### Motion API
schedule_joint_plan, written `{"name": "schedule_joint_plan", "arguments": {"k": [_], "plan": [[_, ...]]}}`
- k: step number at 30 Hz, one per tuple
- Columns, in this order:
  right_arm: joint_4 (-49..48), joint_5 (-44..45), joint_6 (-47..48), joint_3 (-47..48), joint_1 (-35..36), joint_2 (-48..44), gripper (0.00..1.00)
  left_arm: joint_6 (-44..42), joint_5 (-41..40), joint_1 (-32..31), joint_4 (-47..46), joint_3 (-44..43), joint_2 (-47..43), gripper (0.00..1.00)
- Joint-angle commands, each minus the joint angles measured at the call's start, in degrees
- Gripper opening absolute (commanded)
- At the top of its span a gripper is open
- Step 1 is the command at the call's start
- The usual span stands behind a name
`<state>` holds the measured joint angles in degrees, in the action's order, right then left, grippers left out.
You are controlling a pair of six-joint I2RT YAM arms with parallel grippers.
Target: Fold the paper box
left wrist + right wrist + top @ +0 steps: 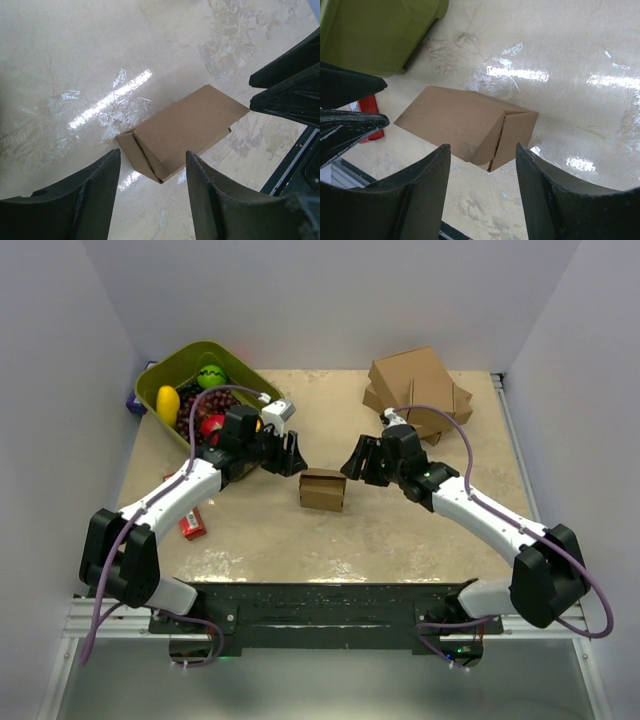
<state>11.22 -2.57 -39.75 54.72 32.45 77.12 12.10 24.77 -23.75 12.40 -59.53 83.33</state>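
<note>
Paper box (322, 490) lies on the table (400, 540), right of the green bin (170, 365) and nearer the arm bases, apart from the bin. Left gripper (290, 455) sits between bin and box, near the box's bin-side end, fingers spread, gripping nothing. Right gripper (357, 460) is off the box end away from the bin, fingers also spread, empty. The box's end flaps gape slightly. Brown cartons (415, 385) sit well right of the bin, and a red packet (193, 524) lies on the arm-base side of it.

Bright overhead light glares off the table (520, 74).
</note>
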Motion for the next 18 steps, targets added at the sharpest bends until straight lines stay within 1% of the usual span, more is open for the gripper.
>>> {"name": "schedule_joint_plan", "arguments": {"k": [1,4,10,18], "plan": [[-3.0,-2.4,-0.8,-0.8,0.0,0.4,0.57,1.1,2.7,0.5,-2.6,0.8,1.0,0.58],[-3.7,-2.6,-0.9,-1.2,0.1,1.1,0.56,0.8,3.3,0.5,-2.4,1.4,1.4,0.53],[-4.2,-2.8,-1.2,-1.4,0.2,2.2,0.55,0.4,2.8,0.5,-2.1,2.3,1.3,0.5],[-3.7,-1.8,-1.3,-2.2,0.5,1.5,0.52,0.0,2.6,0.5,-1.7,3.3,1.0,0.49]]}}
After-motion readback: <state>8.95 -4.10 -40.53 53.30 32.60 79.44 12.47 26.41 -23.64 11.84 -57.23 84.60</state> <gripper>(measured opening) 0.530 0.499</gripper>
